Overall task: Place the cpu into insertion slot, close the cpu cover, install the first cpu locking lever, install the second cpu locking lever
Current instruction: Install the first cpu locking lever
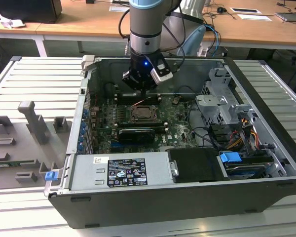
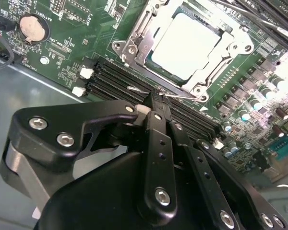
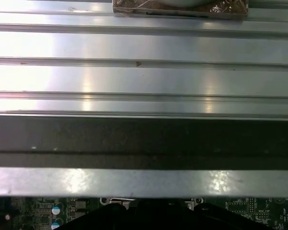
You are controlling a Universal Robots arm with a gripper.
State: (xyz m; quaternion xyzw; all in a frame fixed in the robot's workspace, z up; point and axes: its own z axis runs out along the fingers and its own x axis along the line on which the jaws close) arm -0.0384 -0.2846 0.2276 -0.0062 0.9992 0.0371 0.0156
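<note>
Fingers (image 2: 156, 103) of the gripper (image 2: 152, 98) are pressed together with no gap between the tips, and they hold nothing that can be made out. In the second wrist view the tips sit just above a thin wire lever (image 2: 149, 92) that runs along the edge of the socket, beside the long black memory slots (image 2: 120, 81); whether they touch the lever cannot be told.

The cpu (image 2: 185, 45) lies flat in the insertion slot (image 2: 146, 50), its pale silver top showing through the square cut-out of the cpu cover (image 2: 209, 72), which is folded down over it. The green board (image 2: 67, 43) around the socket carries a round coin battery (image 2: 31, 28).

In the exterior view the arm (image 1: 145, 29) reaches down into the open computer case (image 1: 266, 123), with the gripper (image 1: 138, 91) hanging just behind the socket (image 1: 144, 113), near the back wall of the case. A grey power supply box (image 1: 121, 170) sits at the front of the case, and grey fixtures (image 1: 34, 121) stand on the ribbed metal table (image 1: 19, 79) toward the exterior view's left.

The first wrist view looks across the ribbed table (image 3: 144, 48) and the dark case wall (image 3: 144, 139).
</note>
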